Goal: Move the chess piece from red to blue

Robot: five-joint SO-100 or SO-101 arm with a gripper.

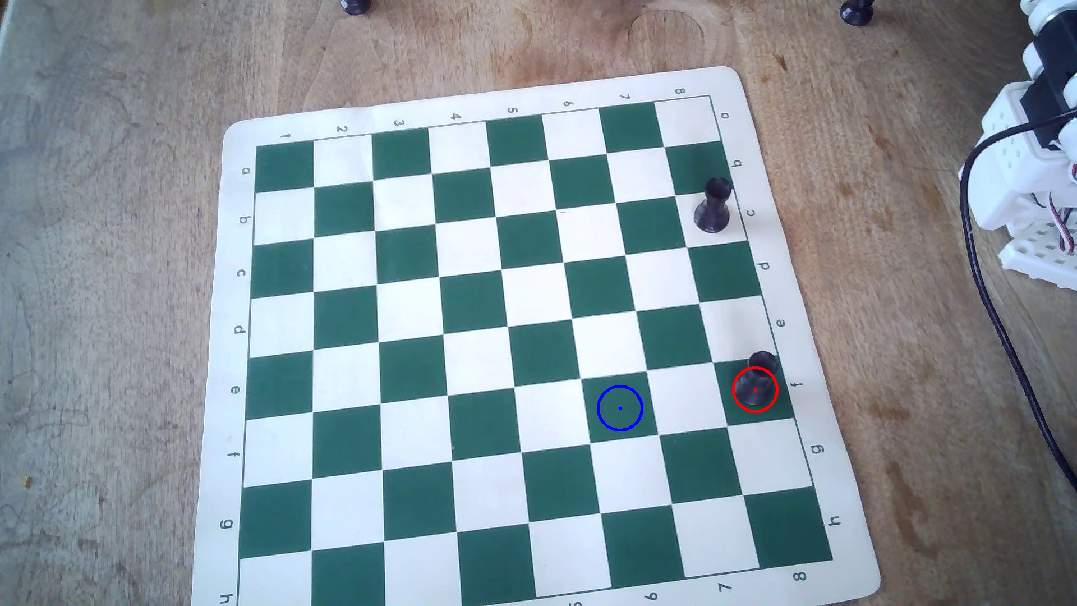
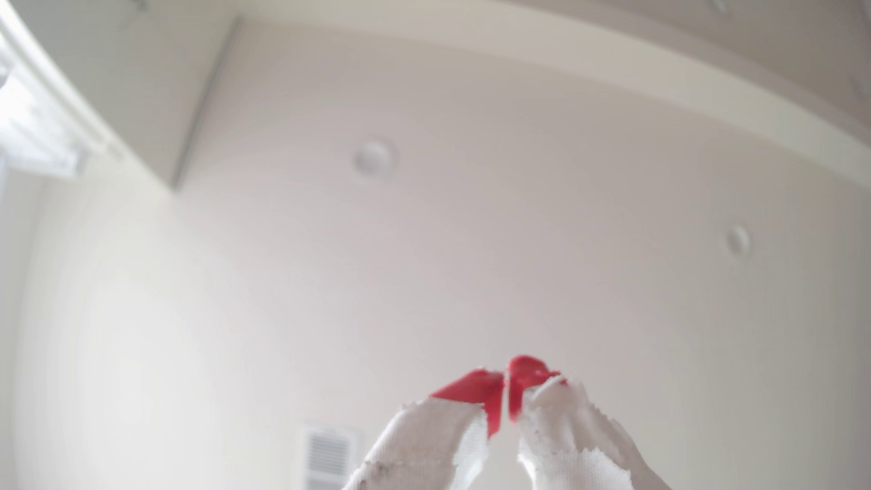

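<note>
In the overhead view the chess piece (image 1: 756, 381), a black rook, stands upright on a green square at the board's right edge, with the red circle (image 1: 755, 390) drawn around its base. The blue circle (image 1: 619, 408) marks an empty green square two squares to its left. The arm (image 1: 1043, 145) is folded up off the board at the right edge, and its gripper does not show there. In the wrist view the gripper (image 2: 505, 377) points up at a white ceiling, its red tips touching, white-wrapped fingers (image 2: 424, 443) below, holding nothing.
Another black piece (image 1: 714, 205) stands near the chessboard's (image 1: 233, 326) right edge, further back. Two more dark pieces (image 1: 354, 6) (image 1: 856, 11) sit on the wooden table at the top. A black cable (image 1: 991, 303) runs down the right side.
</note>
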